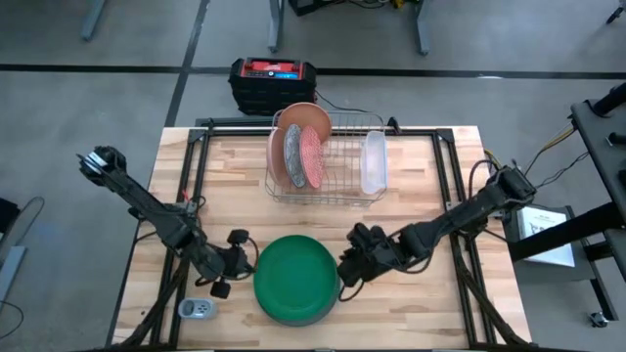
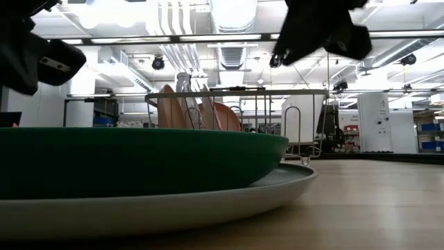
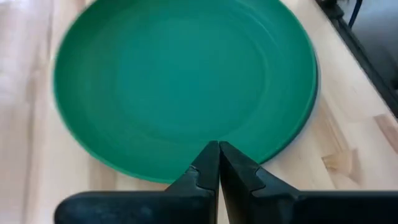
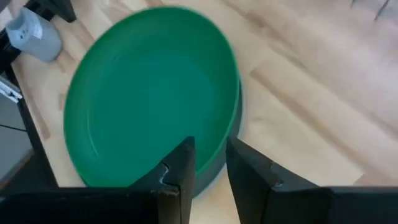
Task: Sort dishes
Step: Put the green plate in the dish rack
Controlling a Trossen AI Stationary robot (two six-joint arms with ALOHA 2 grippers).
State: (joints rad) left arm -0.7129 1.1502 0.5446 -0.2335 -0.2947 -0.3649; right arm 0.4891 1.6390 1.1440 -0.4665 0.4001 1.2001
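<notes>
Two grippers flank the dark green plate (image 1: 296,279), which sits on a larger pale grey plate (image 2: 291,182) at the table's near edge: left gripper (image 1: 238,262) just left of it, fingers pressed together and empty. Right gripper (image 1: 346,270) at its right rim, fingers slightly parted, holding nothing. Beyond the green plate, a wire rack (image 1: 342,161) holds terracotta-pink plates (image 1: 303,122) and a red-and-white patterned plate (image 1: 312,156).

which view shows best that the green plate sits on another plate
The low view: from the side, the green plate rests on a wider pale plate. The high view shows only a thin darker edge under it; the right wrist view shows a dark rim below its edge; the left wrist view shows little beyond the green top.
</notes>
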